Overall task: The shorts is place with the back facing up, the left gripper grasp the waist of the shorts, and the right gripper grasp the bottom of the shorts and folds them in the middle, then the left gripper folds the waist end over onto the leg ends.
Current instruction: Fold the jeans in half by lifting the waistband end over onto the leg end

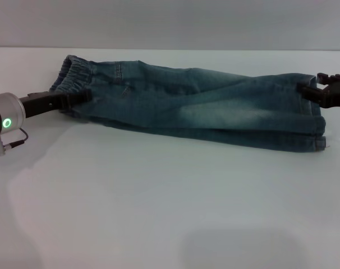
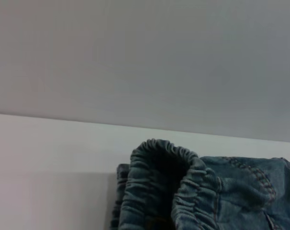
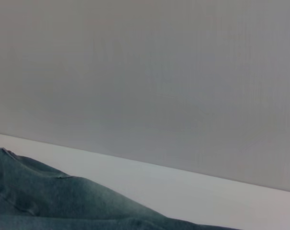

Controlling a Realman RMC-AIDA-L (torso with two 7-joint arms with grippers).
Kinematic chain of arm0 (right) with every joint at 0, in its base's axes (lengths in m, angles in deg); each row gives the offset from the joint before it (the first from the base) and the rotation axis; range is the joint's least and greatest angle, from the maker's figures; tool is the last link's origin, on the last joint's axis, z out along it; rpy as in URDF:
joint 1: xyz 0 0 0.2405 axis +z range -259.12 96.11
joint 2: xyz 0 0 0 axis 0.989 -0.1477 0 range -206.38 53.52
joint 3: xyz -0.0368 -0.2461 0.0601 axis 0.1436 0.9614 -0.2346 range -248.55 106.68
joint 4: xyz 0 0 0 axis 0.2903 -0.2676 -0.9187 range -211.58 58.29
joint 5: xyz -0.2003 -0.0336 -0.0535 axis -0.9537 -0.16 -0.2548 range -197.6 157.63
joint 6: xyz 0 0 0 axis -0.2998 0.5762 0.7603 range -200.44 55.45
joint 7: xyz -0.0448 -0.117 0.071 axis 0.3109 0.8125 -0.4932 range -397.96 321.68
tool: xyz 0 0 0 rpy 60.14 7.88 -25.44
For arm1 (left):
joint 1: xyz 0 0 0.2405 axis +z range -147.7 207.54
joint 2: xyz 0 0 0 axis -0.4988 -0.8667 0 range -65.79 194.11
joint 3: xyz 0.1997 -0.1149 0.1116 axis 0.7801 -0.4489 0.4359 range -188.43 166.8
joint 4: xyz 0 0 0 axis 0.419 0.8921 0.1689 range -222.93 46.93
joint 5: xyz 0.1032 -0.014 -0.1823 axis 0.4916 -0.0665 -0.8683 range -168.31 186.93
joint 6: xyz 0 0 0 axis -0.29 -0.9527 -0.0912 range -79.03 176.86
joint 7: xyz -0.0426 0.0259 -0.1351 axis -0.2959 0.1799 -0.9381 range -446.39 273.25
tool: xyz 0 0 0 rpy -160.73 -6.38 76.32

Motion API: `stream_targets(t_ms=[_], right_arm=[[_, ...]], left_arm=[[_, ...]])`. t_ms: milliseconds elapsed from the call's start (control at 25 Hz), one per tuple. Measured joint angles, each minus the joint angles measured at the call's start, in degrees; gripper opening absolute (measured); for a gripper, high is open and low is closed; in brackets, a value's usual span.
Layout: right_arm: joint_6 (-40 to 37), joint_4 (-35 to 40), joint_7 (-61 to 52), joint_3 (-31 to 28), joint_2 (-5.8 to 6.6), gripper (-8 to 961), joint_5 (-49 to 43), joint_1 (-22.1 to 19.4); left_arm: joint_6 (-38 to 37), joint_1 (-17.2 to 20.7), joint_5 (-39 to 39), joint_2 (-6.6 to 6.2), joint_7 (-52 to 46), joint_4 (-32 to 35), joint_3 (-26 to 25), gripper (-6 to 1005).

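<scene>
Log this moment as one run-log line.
shorts: folded lengthwise, flat on table | left hand: at waist | right hand: at leg ends

The left gripper (image 1: 74, 99) has black angular fingers on a silver round wrist with a small green ring light and a thin black cable looping beneath. The right gripper (image 1: 308, 89) is black and blocky throughout.

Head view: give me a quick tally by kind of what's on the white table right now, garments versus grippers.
Garments: 1, the blue faded-wash denim shorts, already folded lengthwise.
Grippers: 2, the black left gripper with the silver wrist at the gathered elastic waist, and the black blocky right gripper at the leg ends.
Total: 3.
</scene>
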Motion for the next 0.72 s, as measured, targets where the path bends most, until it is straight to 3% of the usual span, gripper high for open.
stream_targets(t_ms=[400, 720], right_arm=[[0.0, -0.1, 0.1, 0.0, -0.02, 568, -0.1, -0.3], [0.0, -0.3, 0.3, 0.0, -0.15, 568, 0.0, -0.7]], left_arm=[[-0.1, -0.1, -0.3, -0.03, -0.8, 0.2, 1.1, 770], [-0.2, 0.1, -0.3, -0.03, -1.4, 0.3, 1.4, 535]])
